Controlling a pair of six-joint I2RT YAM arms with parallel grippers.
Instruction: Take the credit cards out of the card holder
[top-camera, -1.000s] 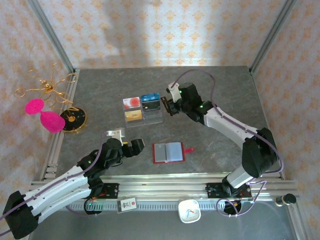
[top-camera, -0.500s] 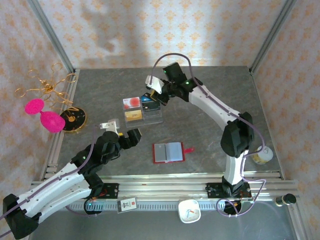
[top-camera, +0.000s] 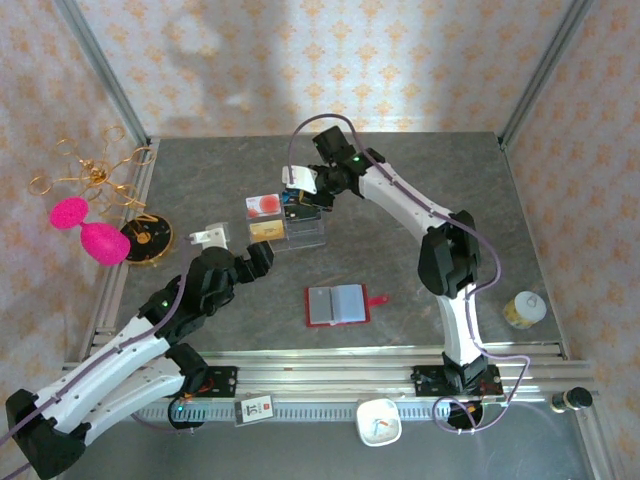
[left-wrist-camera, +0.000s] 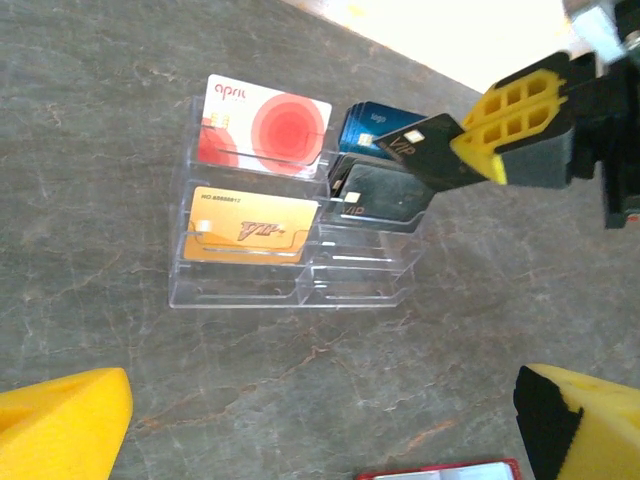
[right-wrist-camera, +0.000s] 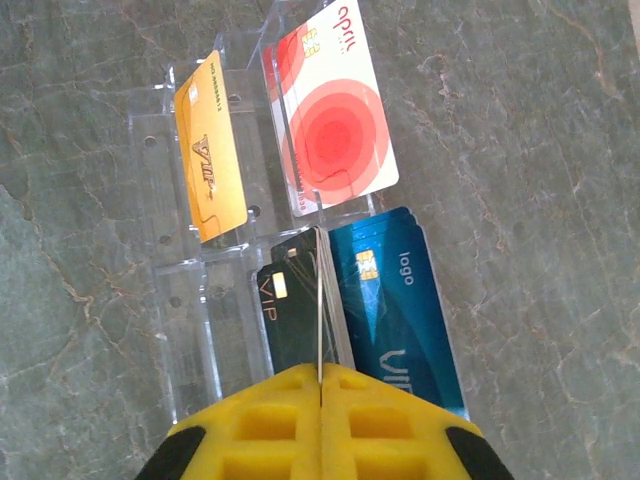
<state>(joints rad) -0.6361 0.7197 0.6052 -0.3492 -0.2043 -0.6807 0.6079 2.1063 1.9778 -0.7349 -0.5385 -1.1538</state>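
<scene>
While the left claw (top-camera: 258, 260) gapes wide, the outstretched right claw (right-wrist-camera: 320, 388) pinches a black card (left-wrist-camera: 418, 152)

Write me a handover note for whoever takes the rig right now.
Left gripper: open, empty, near the clear stand.
Right gripper: shut on a black card above the stand's right column.
Card holder: lying open, apart from the stand.
Done: gold card, red-and-white card, blue card and a second black card sit in the stand.
Left: slot the held card; check the holder's sleeves, unreadable from here.
</scene>
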